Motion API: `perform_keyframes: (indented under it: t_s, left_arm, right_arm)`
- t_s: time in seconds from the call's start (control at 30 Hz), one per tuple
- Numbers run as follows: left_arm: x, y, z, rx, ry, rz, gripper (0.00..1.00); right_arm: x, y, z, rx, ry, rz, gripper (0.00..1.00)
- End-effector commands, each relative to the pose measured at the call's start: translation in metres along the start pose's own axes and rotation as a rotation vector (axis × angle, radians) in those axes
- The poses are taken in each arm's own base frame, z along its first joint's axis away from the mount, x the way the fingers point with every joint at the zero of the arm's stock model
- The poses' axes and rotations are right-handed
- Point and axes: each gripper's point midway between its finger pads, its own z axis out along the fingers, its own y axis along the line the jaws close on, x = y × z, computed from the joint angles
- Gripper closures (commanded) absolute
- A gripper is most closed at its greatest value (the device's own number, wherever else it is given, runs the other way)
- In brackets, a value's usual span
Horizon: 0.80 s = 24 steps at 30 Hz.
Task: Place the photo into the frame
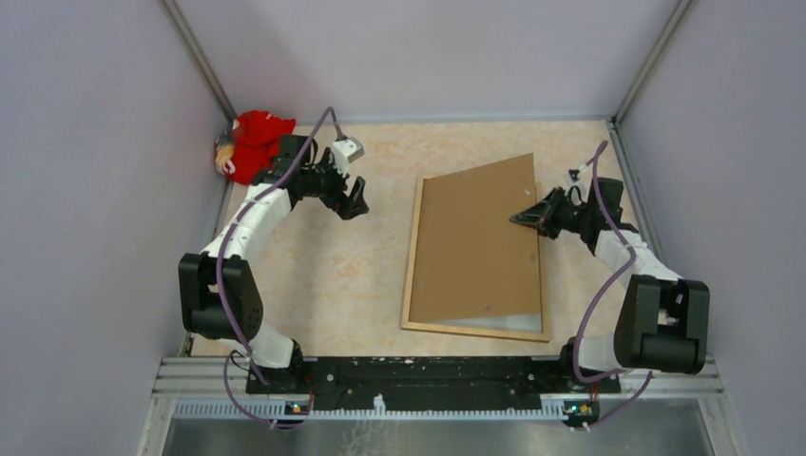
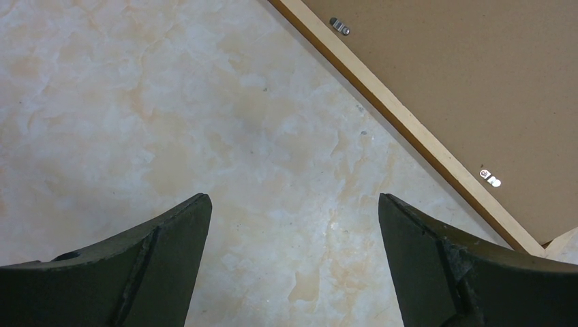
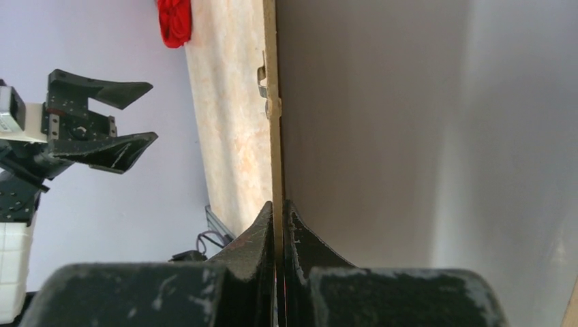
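The frame [image 1: 412,258] is lying flat on the worktop [image 1: 323,275], right of centre, back side up, with its long rails running from the near side toward the far wall [image 1: 428,57]. The photo [image 1: 508,321] is being seen only as a pale strip just inside the frame's near rail, under the backing board [image 1: 475,237]; its printed side is being hidden. The brown board is being held tilted and slightly askew: its left edge is sitting down against the left rail, while its right edge is being lifted clear of the right rail. That raised edge is being pinched by the right gripper [image 1: 523,218], whose fingers [image 3: 262,225] are being pressed together on the thin board. Small metal clips [image 2: 489,180] are being shown on the board just beside the pale rail. The left gripper [image 1: 354,199] is being held over bare worktop, left of the frame and apart from it, its fingers spread wide around nothing. A broad stretch of open worktop is showing between the frame and the left arm; to the right, only a narrow band is showing between the frame and the side wall. A red soft object [image 1: 255,142] is lying in the far left corner.
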Motion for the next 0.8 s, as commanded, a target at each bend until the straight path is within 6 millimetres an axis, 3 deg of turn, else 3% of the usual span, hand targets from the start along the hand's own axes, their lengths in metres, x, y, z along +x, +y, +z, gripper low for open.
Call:
perform_keyframes:
  t_s: [0.0, 0.33, 0.5, 0.67, 0.77]
  left_arm:
    - [-0.007, -0.002, -0.004, -0.002, -0.023, 0.039, 0.02]
    - [-0.008, -0.003, -0.004, -0.003, -0.025, 0.033, 0.02]
    - [-0.008, -0.003, -0.005, -0.011, -0.025, 0.037, 0.02]
    - [-0.01, -0.008, -0.006, 0.012, -0.038, 0.036, 0.02]
    - [-0.011, -0.01, -0.006, 0.02, -0.044, 0.03, 0.02]
  right_arm:
    - [-0.002, 0.005, 0.003, -0.001, -0.01, -0.063, 1.0]
    - [0.005, -0.012, 0.01, 0.187, 0.013, -0.153, 0.98]
    - [0.005, -0.025, 0.008, 0.341, 0.028, -0.225, 0.67]
    - [0.003, -0.024, 0.007, 0.395, 0.04, -0.245, 0.46]
    - [0.001, -0.026, 0.006, 0.448, 0.037, -0.285, 0.26]
